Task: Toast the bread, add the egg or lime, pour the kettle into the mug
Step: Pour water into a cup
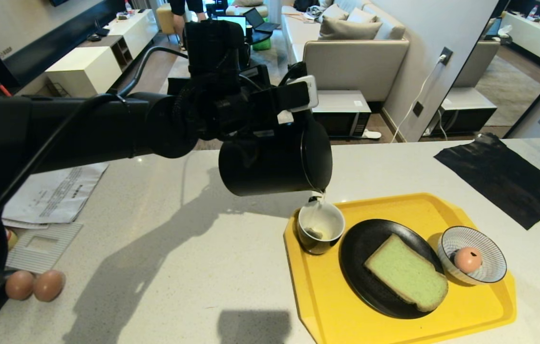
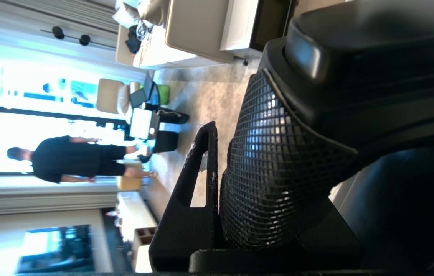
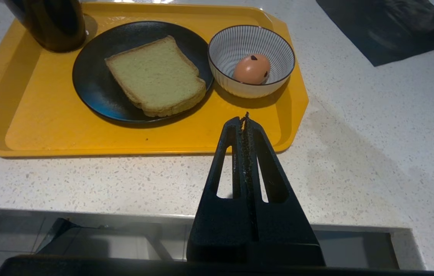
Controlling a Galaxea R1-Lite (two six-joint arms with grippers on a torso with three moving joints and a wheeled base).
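Left claw (image 1: pixel 270 107) clamps the kettle (image 1: pixel 274 165), tipped over the mug (image 1: pixel 321 226): the pour is in hand.
Water streams in; next, judge the fill and right the kettle. Right claw (image 3: pixel 246 122) is closed, empty, near the yellow tray (image 3: pixel 28 130).

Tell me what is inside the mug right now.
The mug shows a white interior with a thin stream falling in from the tilted kettle spout, and a small dark object low against its wall. The near wall hides the bottom, so the fill level cannot be seen.
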